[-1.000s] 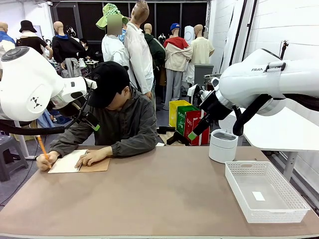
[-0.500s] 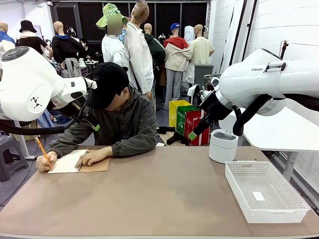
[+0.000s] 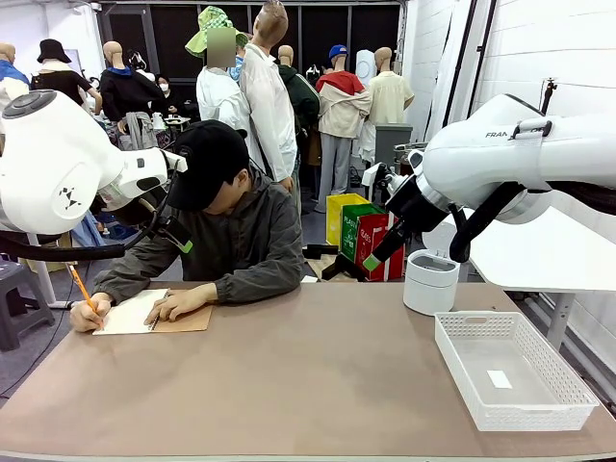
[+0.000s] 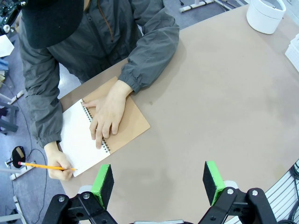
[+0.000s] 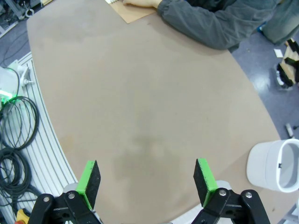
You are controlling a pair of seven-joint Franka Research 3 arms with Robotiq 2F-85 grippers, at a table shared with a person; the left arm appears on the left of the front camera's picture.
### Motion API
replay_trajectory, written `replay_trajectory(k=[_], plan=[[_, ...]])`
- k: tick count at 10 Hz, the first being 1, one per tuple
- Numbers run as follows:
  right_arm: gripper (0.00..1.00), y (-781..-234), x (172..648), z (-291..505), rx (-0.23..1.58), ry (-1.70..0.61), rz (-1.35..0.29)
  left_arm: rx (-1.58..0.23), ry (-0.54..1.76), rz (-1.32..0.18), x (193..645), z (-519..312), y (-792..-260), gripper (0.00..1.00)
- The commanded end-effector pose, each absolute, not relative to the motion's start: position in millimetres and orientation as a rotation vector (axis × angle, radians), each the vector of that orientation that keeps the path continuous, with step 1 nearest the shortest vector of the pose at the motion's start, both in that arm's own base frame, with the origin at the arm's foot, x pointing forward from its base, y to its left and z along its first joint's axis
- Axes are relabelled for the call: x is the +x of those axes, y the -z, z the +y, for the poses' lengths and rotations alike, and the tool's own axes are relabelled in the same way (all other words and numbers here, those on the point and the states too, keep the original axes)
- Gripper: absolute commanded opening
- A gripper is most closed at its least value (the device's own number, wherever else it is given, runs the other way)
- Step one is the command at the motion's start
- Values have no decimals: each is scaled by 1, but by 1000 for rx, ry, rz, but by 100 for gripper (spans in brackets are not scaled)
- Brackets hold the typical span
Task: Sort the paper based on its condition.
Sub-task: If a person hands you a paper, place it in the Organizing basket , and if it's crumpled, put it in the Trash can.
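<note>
Some loose paper is in view. At the far left of the table a person writes with an orange pencil point(image 3: 81, 286) on the white page of a spiral notebook point(image 3: 144, 313) with a brown cover, one hand flat on it. The left wrist view has the notebook point(image 4: 86, 135) and pencil point(image 4: 44, 165) below it. My left gripper point(image 3: 173, 236) hangs high in front of the person, open and empty, as its own view point(image 4: 159, 182) confirms. My right gripper point(image 3: 356, 265) hovers high at the back right, also open point(image 5: 147, 182) over bare table.
A white mesh basket point(image 3: 529, 417) sits at the right front with a small white label on its floor. Behind it stands a white round bin point(image 3: 429, 281), also seen at the edges of both wrist views point(image 4: 266, 16) point(image 5: 275, 165). Cables lie on the floor point(image 5: 18, 126).
</note>
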State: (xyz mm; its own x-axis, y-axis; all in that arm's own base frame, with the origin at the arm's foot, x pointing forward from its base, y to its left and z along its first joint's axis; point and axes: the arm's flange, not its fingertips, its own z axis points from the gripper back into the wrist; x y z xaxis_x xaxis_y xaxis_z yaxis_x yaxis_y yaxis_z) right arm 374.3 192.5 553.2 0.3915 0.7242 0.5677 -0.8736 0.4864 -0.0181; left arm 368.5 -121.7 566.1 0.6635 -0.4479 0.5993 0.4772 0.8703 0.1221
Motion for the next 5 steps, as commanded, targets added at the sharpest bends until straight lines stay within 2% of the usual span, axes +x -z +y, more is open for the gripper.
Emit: replay_trajectory(k=[1, 5], plan=[[100, -554, 374, 192, 302, -1036, -555, -48, 521, -659, 368, -120, -567, 100], [100, -554, 374, 192, 302, -1036, -555, -48, 521, -659, 368, -120, -567, 100]])
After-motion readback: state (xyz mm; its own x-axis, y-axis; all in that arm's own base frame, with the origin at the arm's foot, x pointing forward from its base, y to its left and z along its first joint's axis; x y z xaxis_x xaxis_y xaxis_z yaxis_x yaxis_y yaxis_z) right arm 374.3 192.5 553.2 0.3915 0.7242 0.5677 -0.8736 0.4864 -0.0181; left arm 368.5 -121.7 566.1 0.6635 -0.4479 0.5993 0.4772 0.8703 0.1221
